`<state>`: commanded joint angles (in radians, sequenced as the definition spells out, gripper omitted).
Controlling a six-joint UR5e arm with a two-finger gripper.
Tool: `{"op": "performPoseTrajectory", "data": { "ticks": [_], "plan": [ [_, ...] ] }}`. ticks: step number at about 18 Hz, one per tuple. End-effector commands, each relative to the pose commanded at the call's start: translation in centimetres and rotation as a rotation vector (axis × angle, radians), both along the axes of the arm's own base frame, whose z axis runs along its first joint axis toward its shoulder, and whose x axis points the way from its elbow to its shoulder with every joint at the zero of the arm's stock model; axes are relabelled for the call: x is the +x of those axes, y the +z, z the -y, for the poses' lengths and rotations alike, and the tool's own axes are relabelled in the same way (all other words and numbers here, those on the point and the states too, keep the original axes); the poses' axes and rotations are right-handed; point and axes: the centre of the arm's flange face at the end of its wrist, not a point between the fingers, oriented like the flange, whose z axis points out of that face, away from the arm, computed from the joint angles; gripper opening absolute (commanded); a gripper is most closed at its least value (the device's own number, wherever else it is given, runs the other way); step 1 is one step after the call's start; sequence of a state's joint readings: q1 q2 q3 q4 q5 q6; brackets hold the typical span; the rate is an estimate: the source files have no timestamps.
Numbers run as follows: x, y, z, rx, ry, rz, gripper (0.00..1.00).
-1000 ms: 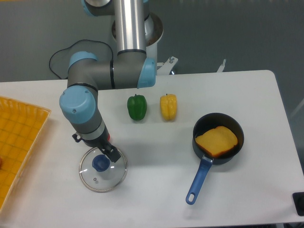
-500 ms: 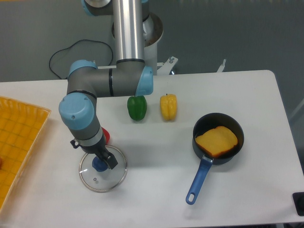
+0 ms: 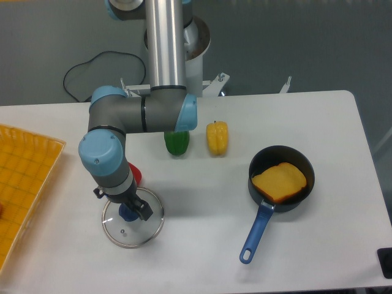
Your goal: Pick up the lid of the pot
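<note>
End effector [image 3: 122, 203], fingers spread wide, over pot lid [image 3: 139, 234], blue knob [image 3: 127, 214] beneath

Green pepper [image 3: 177, 140] | yellow pepper [image 3: 217, 138] | blue-handled pan [image 3: 256, 233] | red item, unclear [image 3: 135, 175]

White table [image 3: 202, 245]: glass pot lid [image 3: 131, 236], black pan [image 3: 265, 160] well apart, green pepper [image 3: 177, 142] near yellow pepper [image 3: 217, 138], red item [image 3: 135, 176] near lid.
</note>
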<state>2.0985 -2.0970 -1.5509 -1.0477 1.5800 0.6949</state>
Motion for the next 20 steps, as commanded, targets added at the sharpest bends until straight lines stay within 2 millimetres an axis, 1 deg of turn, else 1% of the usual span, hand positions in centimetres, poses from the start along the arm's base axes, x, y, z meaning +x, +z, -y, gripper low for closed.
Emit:
{"op": "performPoseTrajectory", "data": {
  "ticks": [3, 6, 20],
  "plan": [
    [0.0, -0.6, -0.1, -0.009, -0.006, 0.003, 1.0],
    [0.0, -0.6, -0.1, -0.008, -0.006, 0.005, 1.0],
    [-0.3, -2.0, -0.5, -0.024, -0.008, 0.01, 1.0]
  ]
}}
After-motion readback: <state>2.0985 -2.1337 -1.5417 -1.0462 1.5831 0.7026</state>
